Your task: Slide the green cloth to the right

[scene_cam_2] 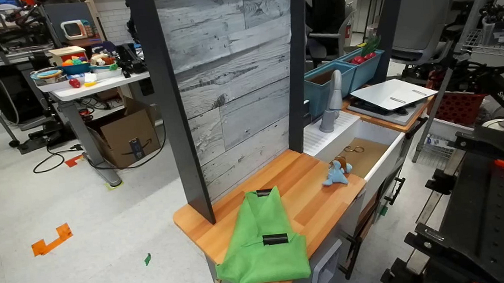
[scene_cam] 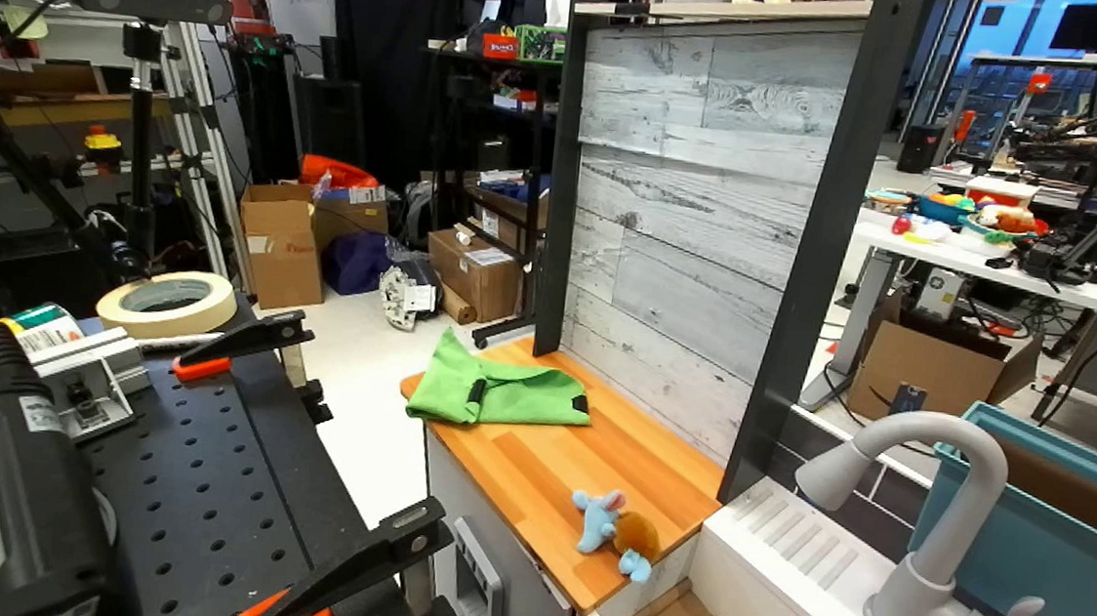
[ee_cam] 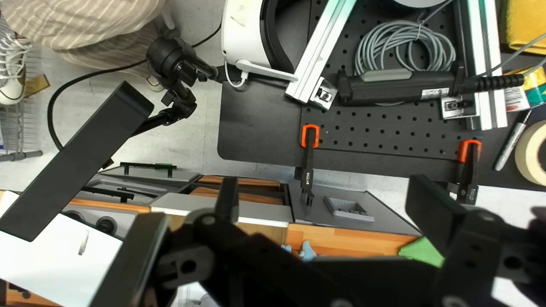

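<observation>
The green cloth (scene_cam: pixel 527 399) lies folded on the wooden countertop (scene_cam: pixel 536 464), at the end away from the sink. It has black strips on it and also shows in an exterior view (scene_cam_2: pixel 262 263), reaching the counter's front edge. In the wrist view only a corner of the cloth (ee_cam: pixel 422 251) shows beside one finger; the rest is hidden behind the gripper. My gripper (ee_cam: pixel 326 204) is open, its two fingers wide apart with nothing between them. It is apart from the cloth, above the counter area. It does not show in either exterior view.
A blue and brown plush toy (scene_cam: pixel 600 523) sits on the counter by the sink (scene_cam_2: pixel 371 149). A grey wood-look panel (scene_cam_2: pixel 236 70) with dark posts stands along the counter's back. A grey faucet (scene_cam: pixel 952 536) rises at the sink. A black perforated table (ee_cam: pixel 367 132) with clamps faces the counter.
</observation>
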